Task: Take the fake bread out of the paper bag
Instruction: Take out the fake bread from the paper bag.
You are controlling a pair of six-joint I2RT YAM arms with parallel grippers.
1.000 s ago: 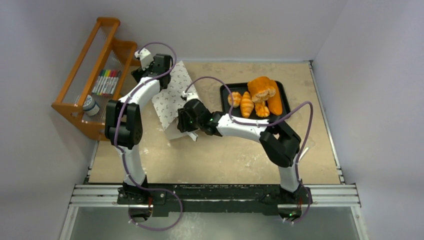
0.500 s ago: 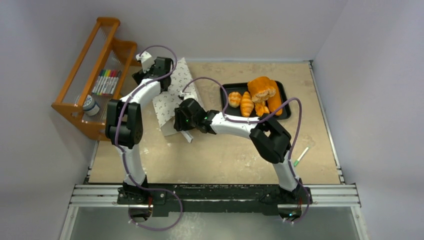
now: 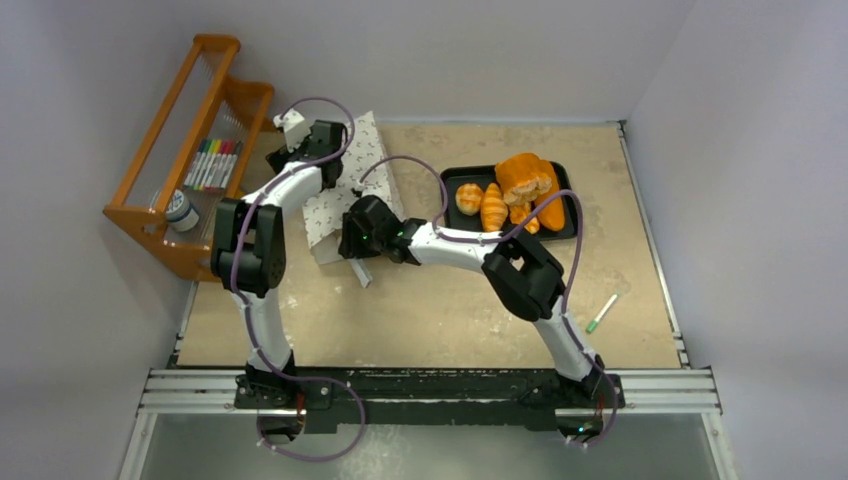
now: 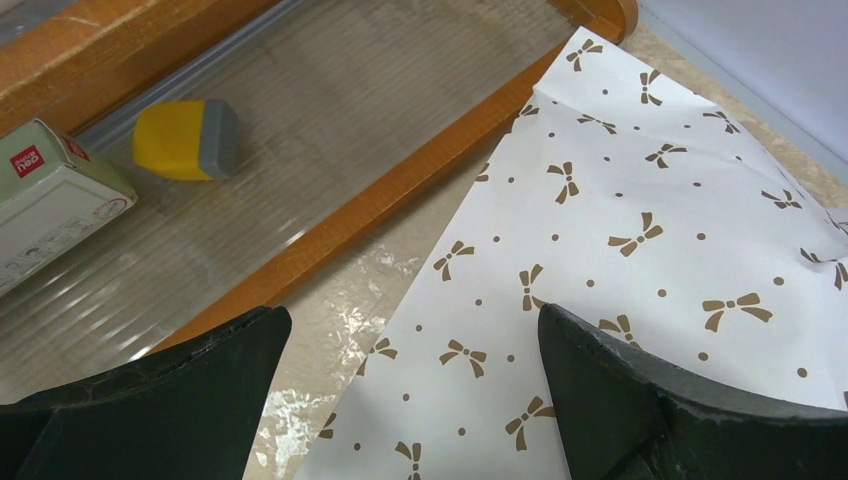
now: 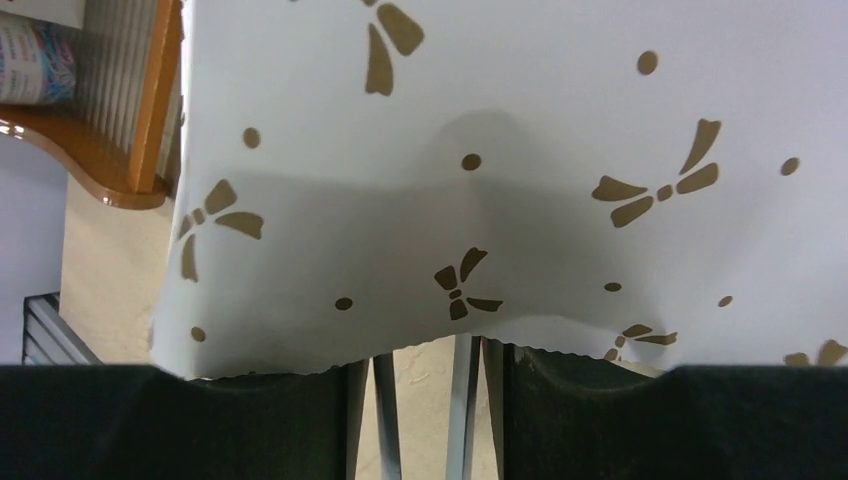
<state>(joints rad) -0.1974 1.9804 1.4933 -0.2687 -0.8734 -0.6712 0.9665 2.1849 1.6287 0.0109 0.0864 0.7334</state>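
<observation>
A tan table (image 3: 430, 300) between plain grey walls carries the paper bag (image 3: 335, 210). The fake bread (image 3: 512, 192) we can see is piled on a black tray (image 3: 573, 205) to the right of the bag; whether any is inside the bag is hidden. The left gripper (image 4: 412, 315) hangs over the bag's far corner, jaws spread wide, holding nothing. The right gripper (image 5: 430, 370) meets the bag's near serrated edge, jaws partly apart; we cannot tell if paper is pinched. We judge the mouth needs opening: take one layer only, lift gently, and press the far corner down.
</observation>
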